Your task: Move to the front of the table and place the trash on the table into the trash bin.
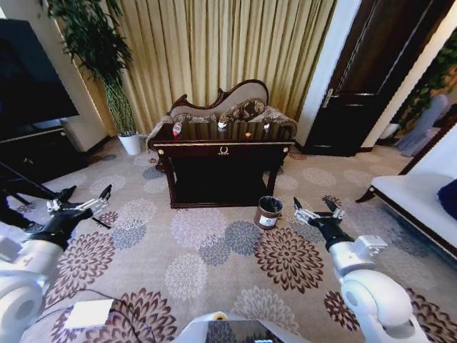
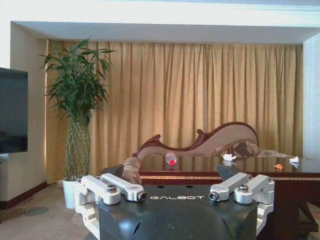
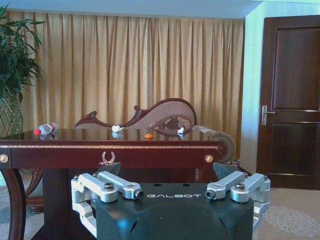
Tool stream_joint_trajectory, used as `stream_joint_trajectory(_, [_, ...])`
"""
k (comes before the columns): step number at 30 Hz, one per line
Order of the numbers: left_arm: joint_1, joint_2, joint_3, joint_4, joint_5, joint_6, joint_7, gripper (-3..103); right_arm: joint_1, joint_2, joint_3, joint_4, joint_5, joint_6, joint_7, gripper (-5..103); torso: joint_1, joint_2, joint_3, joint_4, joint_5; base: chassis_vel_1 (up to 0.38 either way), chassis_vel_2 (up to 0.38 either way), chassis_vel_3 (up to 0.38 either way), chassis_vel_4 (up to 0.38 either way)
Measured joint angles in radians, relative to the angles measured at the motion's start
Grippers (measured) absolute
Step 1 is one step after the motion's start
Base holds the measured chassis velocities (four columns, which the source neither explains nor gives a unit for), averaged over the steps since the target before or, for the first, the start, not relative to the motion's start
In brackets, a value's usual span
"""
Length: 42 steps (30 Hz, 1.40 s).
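Both grippers' jaws released, short of the tabletop (image 1: 214, 133).
Bottle (image 1: 177, 128) is light and slick: you grip mid-body; scrap (image 1: 222, 125) crushes.

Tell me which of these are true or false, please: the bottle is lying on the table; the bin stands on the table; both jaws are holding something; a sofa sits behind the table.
1. The bottle lies on the table. True.
2. The trash bin stands on the table. False: it is on the carpet, by the table's front right leg.
3. Both jaws hold something. False: the left gripper and right gripper are open and empty.
4. A sofa sits behind the table. True.
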Motion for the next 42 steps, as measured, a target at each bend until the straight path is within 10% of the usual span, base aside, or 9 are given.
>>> stream_joint_trajectory(42, [-0.004, 0.002, -0.007, 0.01, -0.014, -0.01, 0.012, 100, -0.002, 0.008, 0.002, -0.012, -0.018, 0.02, -0.024, 100, 0.0, 0.0, 0.0, -0.0003, 0.0003, -0.06, 0.056, 0.056, -0.055])
